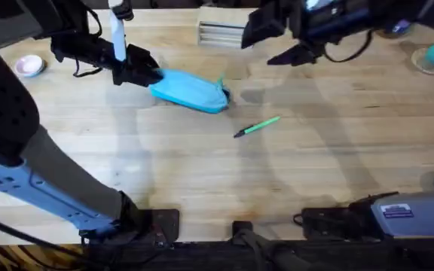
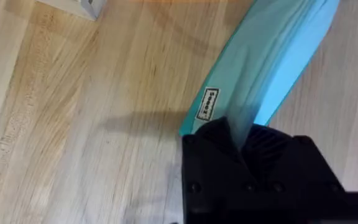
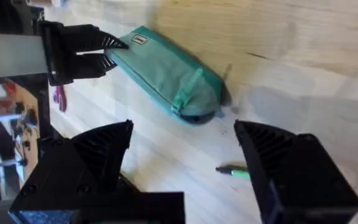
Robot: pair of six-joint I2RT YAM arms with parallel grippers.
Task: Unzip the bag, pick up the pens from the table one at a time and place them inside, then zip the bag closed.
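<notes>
Status: pencil pouch (image 1: 191,91) looks zipped, teal pull tab (image 1: 221,84) at its end nearer my right claw; green pen (image 1: 258,126) lies loose on the bench (image 1: 315,173), just beyond that end. Nothing packed yet; unzipping, loading and closing all remain. My left claw (image 1: 145,76) pinches the pouch's far end. My right claw (image 1: 292,54) hangs wide and empty, above and apart from pouch and pen.

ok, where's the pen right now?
In the overhead view the pen lies loose on the table near the middle, just right of the bag and nearer the arm bases, with neither gripper touching it.
</notes>
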